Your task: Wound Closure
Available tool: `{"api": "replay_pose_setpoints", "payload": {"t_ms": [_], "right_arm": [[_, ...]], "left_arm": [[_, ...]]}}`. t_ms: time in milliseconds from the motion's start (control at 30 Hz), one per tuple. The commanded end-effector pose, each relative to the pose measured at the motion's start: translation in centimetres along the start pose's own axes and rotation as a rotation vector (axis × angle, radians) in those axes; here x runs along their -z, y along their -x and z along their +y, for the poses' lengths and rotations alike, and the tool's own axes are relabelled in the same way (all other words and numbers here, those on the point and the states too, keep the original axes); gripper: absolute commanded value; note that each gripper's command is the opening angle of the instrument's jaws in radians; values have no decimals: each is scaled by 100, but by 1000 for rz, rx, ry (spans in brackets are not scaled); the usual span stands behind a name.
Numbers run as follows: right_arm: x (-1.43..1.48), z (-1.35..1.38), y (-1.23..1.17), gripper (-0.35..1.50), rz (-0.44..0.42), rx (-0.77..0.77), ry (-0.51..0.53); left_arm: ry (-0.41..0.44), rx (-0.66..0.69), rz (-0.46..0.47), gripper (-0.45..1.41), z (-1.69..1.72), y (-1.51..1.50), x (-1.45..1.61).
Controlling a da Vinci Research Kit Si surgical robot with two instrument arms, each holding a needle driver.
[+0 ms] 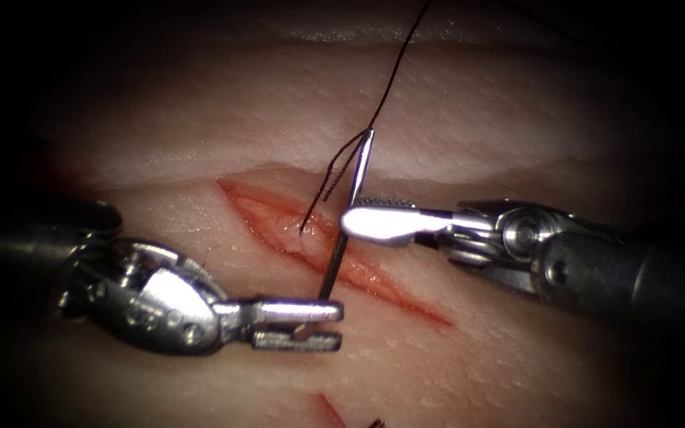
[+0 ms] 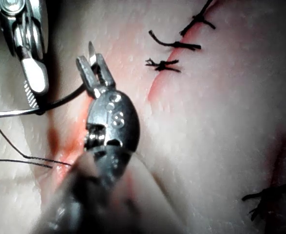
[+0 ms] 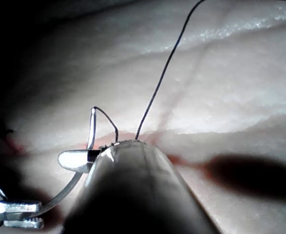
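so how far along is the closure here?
Done: three tied stitches sit on one stretch of the cut. In hand: the needle stands over the cut, held near its tip by the left tool and mid-curve by the right tool, thread trailing from it. Left: this stretch gapes, unstitched.

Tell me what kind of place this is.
Likely a surgical-robot suturing practice bench: the left tool and right tool both grip a curved needle with thread over cut tissue.
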Motion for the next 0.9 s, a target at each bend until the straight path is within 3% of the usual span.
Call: {"api": "replay_pose_setpoints", "payload": {"t_ms": [33,333,467,533,567,600,633,800,833,867,900], "right_arm": [[-14,1,-5,130,1,5,0],[-32,5,2,128,-27,-41,-16],[-29,6,1,116,-30,-46,-17],[-26,6,1,93,-32,-46,-18],[-25,6,1,56,-36,-46,-17],[-24,7,1,-13,-37,-45,-17],[-22,7,1,-35,-47,-45,-13],[-19,12,-5,-35,-23,-54,25],[-18,13,-6,-35,-13,-43,27],[-18,14,-7,-35,-3,-32,29],[-18,15,-8,-35,-1,-9,32]], "left_arm": [[-1,-8,2,-45,0,3,-8],[0,-19,1,-45,0,3,-7],[0,-19,2,-45,0,3,-7],[0,-19,1,-45,0,3,-7],[0,-19,1,-45,0,3,-7],[-1,-19,1,-45,0,3,-7],[-1,-19,1,-45,1,3,-7],[-5,-19,-1,-45,3,1,-8],[-2,-25,-3,-21,3,0,-8],[2,-7,-6,24,4,-1,-8],[14,22,-14,47,5,-2,-9]]}}
